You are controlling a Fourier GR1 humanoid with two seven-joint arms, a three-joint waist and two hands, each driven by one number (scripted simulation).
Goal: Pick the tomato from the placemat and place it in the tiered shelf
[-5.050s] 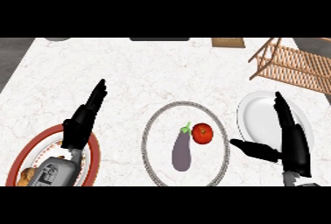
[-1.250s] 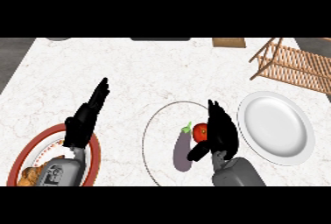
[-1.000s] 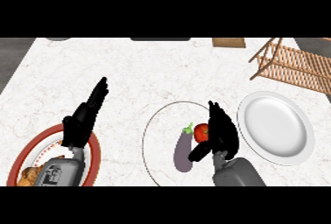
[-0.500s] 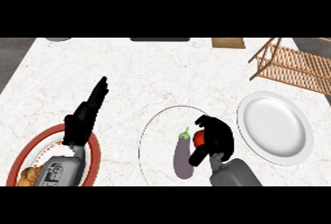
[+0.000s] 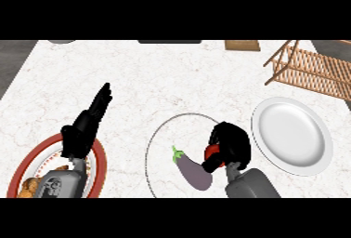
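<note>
The red tomato [image 5: 211, 150] shows only as a small red patch inside my right hand [image 5: 230, 145], whose fingers are curled round it. It sits over the right half of the round pale placemat [image 5: 165, 139] with a grey rim. A purple eggplant [image 5: 193, 170] lies on the same mat, just left of and below the hand. The wooden tiered shelf [image 5: 312, 67] stands at the upper right, well away from the hand. My left hand [image 5: 86, 125] rests open at the left, fingers pointing up the counter.
A white plate [image 5: 291, 135] lies right of the placemat, between it and the shelf. A red-rimmed plate [image 5: 31, 162] with food is at the lower left, partly under my left forearm. A wooden board [image 5: 243, 45] sits at the far edge.
My right hand came from beside the white plate to the placemat, lowered over the tomato and curled its fingers round it. The left hand has stayed still.
</note>
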